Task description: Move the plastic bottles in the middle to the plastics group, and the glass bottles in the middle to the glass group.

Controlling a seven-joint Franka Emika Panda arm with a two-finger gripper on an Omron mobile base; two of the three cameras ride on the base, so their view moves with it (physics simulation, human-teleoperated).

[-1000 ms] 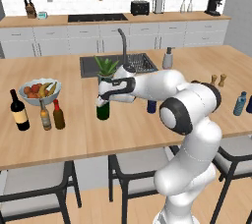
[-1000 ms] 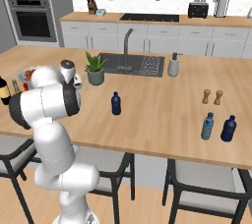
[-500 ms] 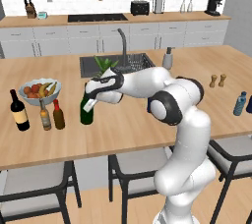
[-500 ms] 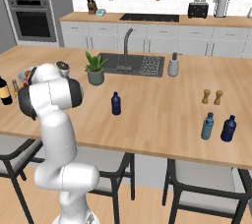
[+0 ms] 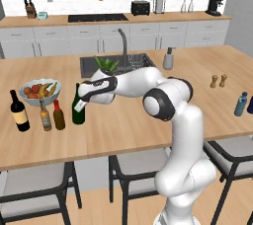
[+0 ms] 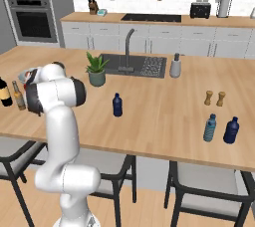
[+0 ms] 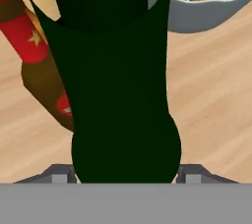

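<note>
My gripper is shut on the tall dark green wine bottle, held upright low over the counter. It is just right of the brown bottle with a red cap. Further left stand the slim amber bottle and the black wine bottle. In the hand view the green bottle sits between my fingertips, with the brown bottle behind it on the left. The small deep-blue bottle stands mid-counter. At the far right are the light-blue bottle and a darker blue bottle.
A fruit bowl sits just behind the bottles on the left. A potted plant and the sink lie behind the middle. Two small shakers stand towards the right. Stools line the counter's near edge.
The arm has swung left, carrying the green bottle from in front of the plant to beside the brown red-capped bottle. The other bottles have not moved.
</note>
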